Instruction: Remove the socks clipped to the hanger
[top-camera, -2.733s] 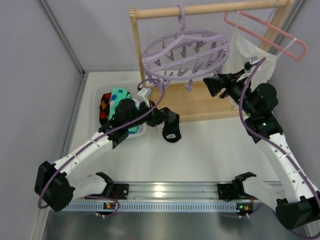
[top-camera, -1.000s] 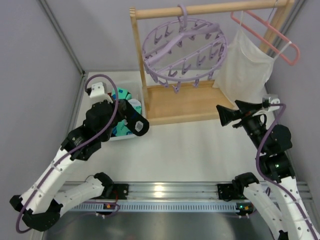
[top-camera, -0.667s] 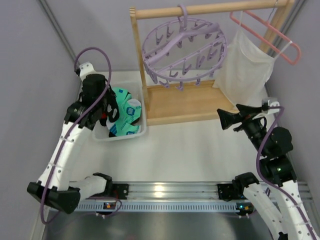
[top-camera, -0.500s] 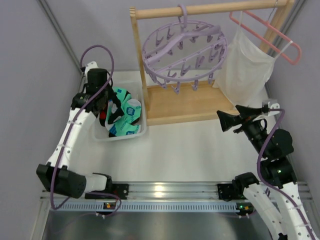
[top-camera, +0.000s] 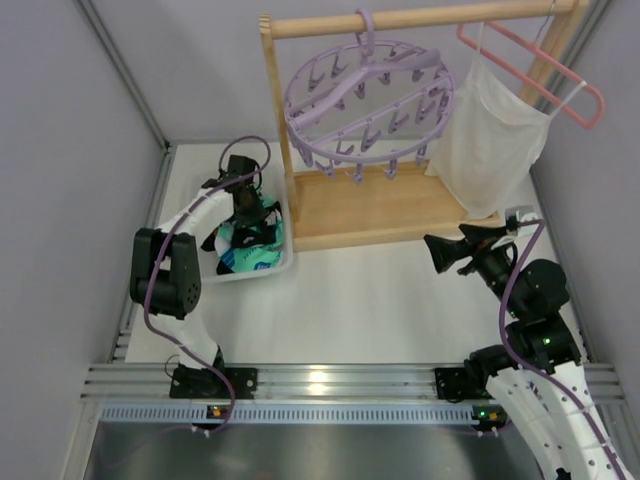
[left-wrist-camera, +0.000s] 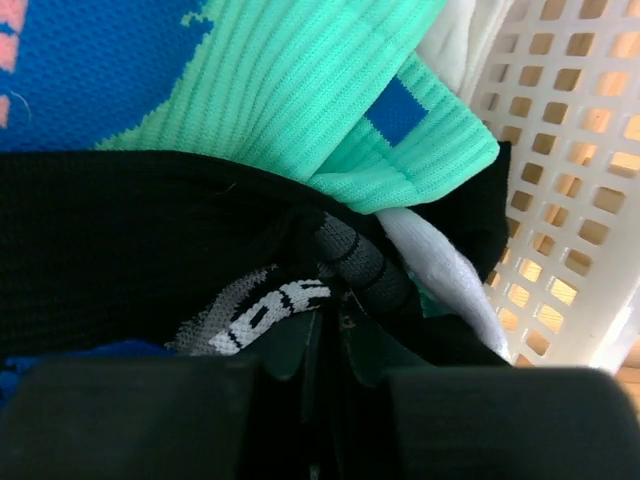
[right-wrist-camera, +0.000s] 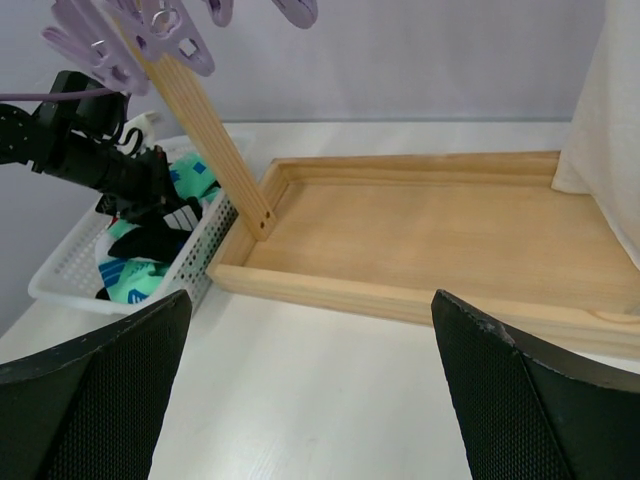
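We see mint and black socks (top-camera: 250, 255) bunched in the basket (left-wrist-camera: 570, 150), no clear direction. Hanger (top-camera: 368, 98) hangs tilted off the rail (top-camera: 420, 17). Left gripper (left-wrist-camera: 330, 335) nearly shut among socks; right gripper (top-camera: 432, 254) gaping, empty.

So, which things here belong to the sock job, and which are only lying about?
Job:
- socks
- purple clip hanger
- white basket holding the socks

Lying about:
- pink hanger
- white mesh bag
- wooden rack

white table (top-camera: 380, 300) bearing a white lattice basket (top-camera: 250, 276) just beside a wooden rack's tray base (top-camera: 380, 205)
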